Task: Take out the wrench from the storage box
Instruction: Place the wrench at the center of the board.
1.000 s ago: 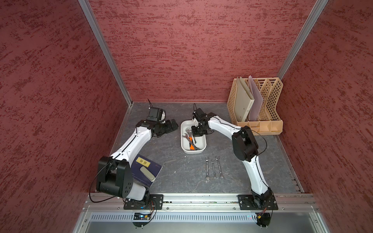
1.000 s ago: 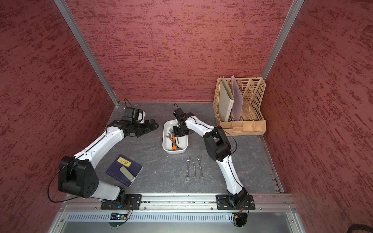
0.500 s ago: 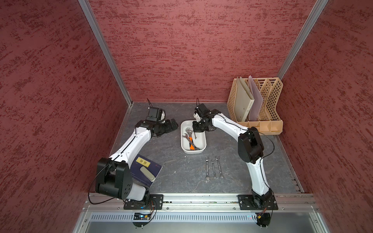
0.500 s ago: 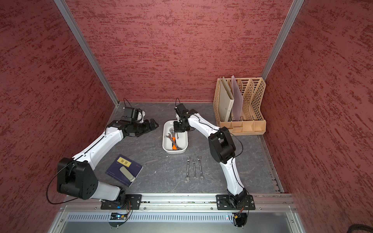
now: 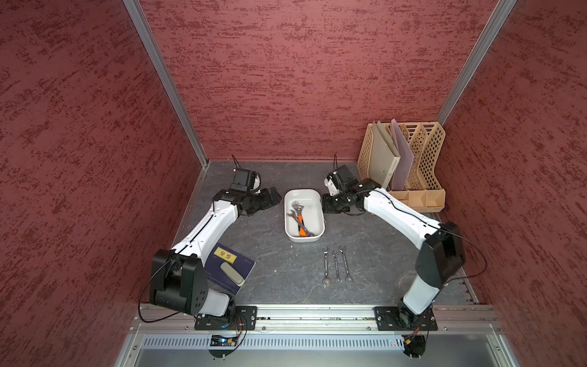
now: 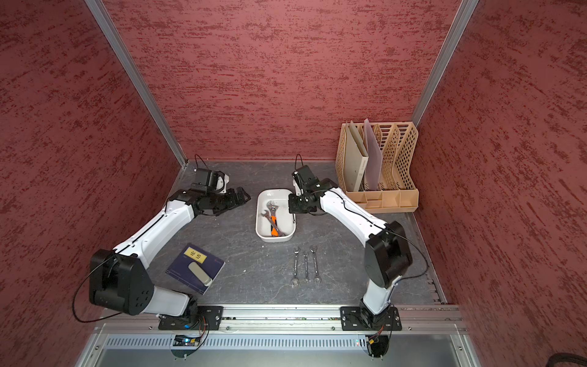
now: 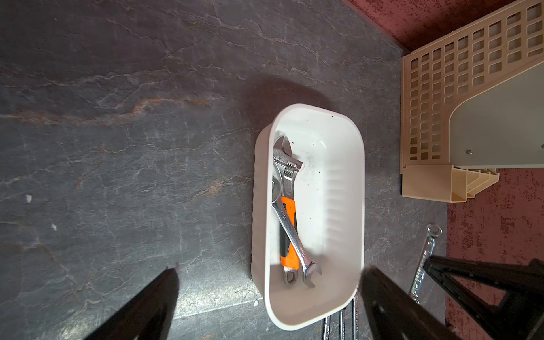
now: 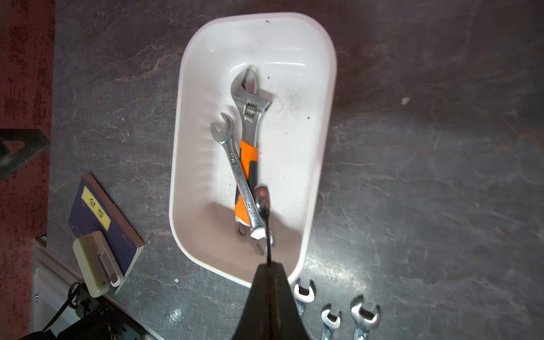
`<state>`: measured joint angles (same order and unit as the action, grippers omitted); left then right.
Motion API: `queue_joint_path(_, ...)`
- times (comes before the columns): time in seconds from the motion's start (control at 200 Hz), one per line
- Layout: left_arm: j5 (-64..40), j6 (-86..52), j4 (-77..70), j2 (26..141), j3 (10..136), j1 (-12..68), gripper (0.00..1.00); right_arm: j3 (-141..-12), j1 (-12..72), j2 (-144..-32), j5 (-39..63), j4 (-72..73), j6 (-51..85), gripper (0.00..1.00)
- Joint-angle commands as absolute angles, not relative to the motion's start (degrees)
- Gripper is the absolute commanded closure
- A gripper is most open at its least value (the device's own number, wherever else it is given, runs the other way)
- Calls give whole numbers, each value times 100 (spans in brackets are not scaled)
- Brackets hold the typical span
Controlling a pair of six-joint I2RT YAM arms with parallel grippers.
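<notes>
R arm's swinging off the tub: a sec ago its claw was down inside, now it's sitting out by the right-hand long rim, elbow pushed twd the table's right edge. The right gripper [image 8: 269, 266] is clamping tight on a slim silver steel wrench [image 8: 261, 196], which is hanging from the jaws w/ its long axis near upright. In both top views it's showing as a thin line right at the rim of the shallow white plastic storage box [image 5: 313, 211], and I can't tell if it's fully clear of the wall. The left gripper [image 5: 275, 196] isn't budging: gaping wide, empty, hovering just beside the tub's left rim.

Still lying in the tub: a chrome adjustable wrench w/ orange-and-black grip [image 8: 249, 117], long axis along the tub, and a silver open-ended spanner [image 8: 234, 159] crossing over its handle.

Set-down's coming next, I'm guessing. Three small silver spanners [image 5: 336, 266] are lying side by side on the dark grey stone-look table [image 5: 270, 270], btwn the tub's front end and the front edge, axes running front-to-back. That row's lying frontward of the claw, R arm far nearer. Bare room's sitting right of the row. The tall beige lattice file rack [image 5: 422, 152] in the back right corner is sitting close behind the forearm, so the swing's wanting to go frontward, wrench kept above the rim.
</notes>
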<state>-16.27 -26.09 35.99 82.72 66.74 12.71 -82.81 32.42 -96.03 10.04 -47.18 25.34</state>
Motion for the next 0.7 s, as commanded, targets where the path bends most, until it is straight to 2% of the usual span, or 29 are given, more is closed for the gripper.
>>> queue_joint_path(0.0, -1620, -2518, 3551, 8065, 6720, 1376, 0, -7403, 3206, -8789, 549, -4964, 2834, 100)
queue_joint_path(0.175, -1557, -2518, 3521, 7991, 6639, 1526, 0, -5811, 3208, -7538, 366, -5154, 3309, 100)
queue_joint_path(0.336, -1504, -2515, 3498, 7959, 6551, 1675, 0, -4705, 3205, -6896, 341, -5136, 3728, 100)
queue_joint_path(0.521, -1468, -2506, 3498, 7997, 6546, 1792, 0, -3918, 3212, -6750, 535, -4667, 3996, 100)
queue_joint_path(0.696, -1468, -2505, 3518, 8069, 6612, 1793, 0, -3686, 3226, -7054, 614, -4315, 3956, 100)
